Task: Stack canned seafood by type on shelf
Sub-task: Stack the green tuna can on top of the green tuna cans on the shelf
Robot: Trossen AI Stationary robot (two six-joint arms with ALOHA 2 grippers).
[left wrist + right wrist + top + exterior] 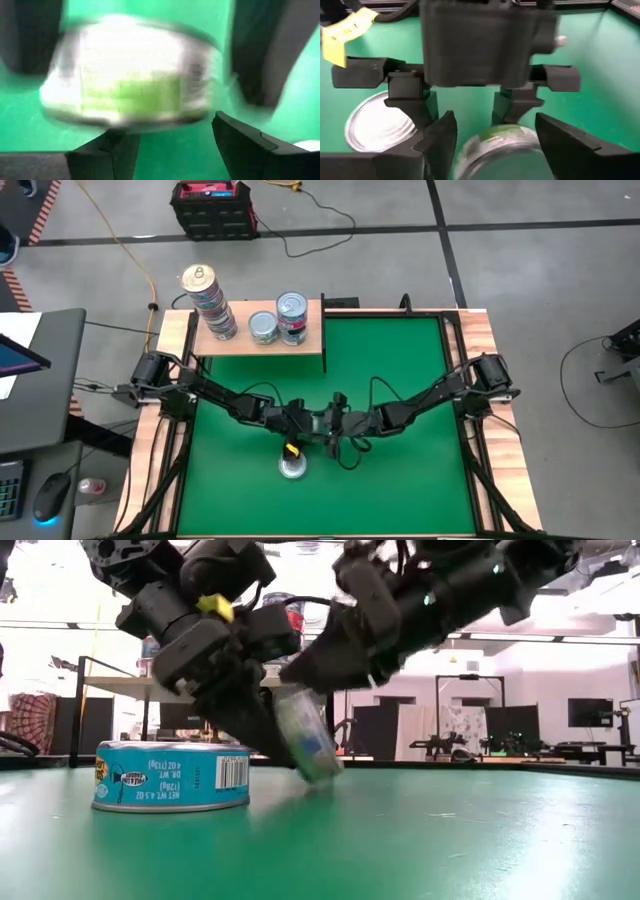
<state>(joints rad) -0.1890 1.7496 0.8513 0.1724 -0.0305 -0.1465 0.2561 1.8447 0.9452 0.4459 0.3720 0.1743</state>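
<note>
Tilted tin (308, 745) loose between both arms' meeting jaws, edge on the green mat (450, 830), beside a flat tin (172, 776).

My two arms reach in from opposite sides and meet low over the middle. My left tool (303, 423) and right tool (330, 425) face each other, fingers spread, nearly touching.
</note>
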